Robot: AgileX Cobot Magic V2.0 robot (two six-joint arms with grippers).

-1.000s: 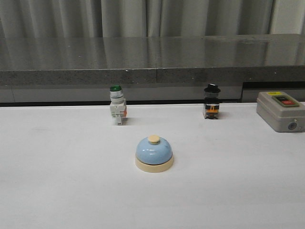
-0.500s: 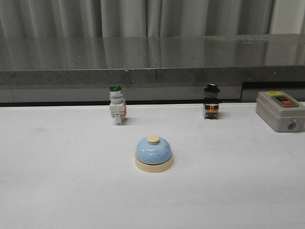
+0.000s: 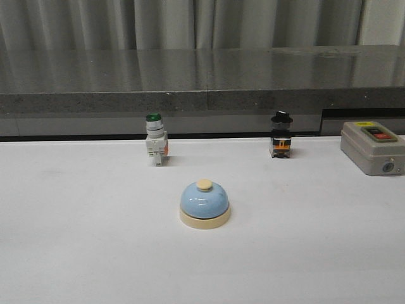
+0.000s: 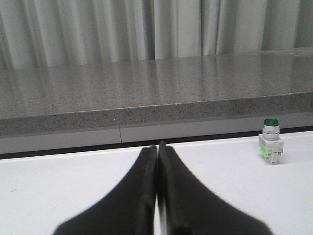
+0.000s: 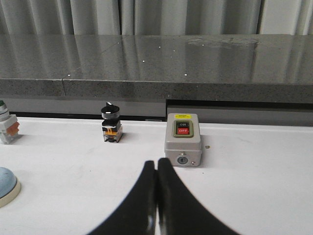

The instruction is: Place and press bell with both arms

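Bell [image 3: 204, 202] upright mid-table, nothing gripping it.
Left gripper [image 4: 157, 196] and right gripper [image 5: 157, 200] pressed together; placed already, or awaiting pickup — can't tell.

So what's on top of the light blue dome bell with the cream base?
A round cream push button sits on the light blue dome bell. Nothing else rests on it. Whatever is under the dome is hidden.

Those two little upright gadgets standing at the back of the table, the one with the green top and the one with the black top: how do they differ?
The green-topped switch has a round green cap on a white body with a bit of orange at its side. The black-topped switch has a black knob with a white mark, over a dark body with an orange band. The green one stands left of the bell, the black one to its right. Both stand upright near the table's back edge.
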